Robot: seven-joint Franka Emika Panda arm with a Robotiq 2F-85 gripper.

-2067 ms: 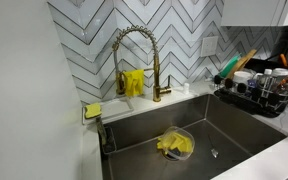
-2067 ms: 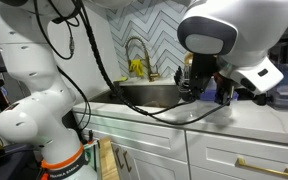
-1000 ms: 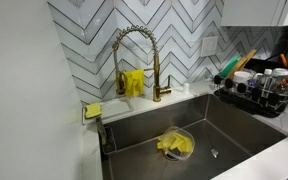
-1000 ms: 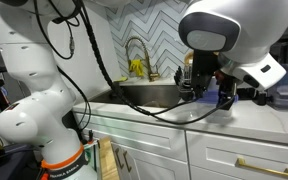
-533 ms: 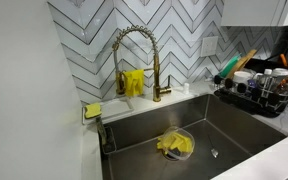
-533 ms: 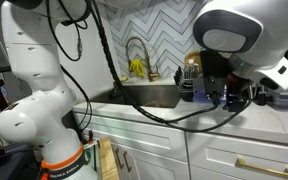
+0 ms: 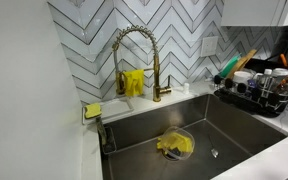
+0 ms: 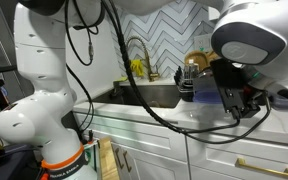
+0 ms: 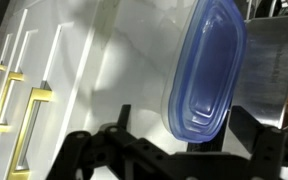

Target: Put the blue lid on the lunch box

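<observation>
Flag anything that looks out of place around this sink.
A clear container holding something yellow sits down in the sink basin. In the wrist view, the blue lid lies on a clear box. Nothing looks spilled or broken.

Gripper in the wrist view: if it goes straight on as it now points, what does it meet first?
Probably the blue lid, which is on a clear box just ahead of the open gripper. Nothing shows between them, but depth is unclear.
</observation>
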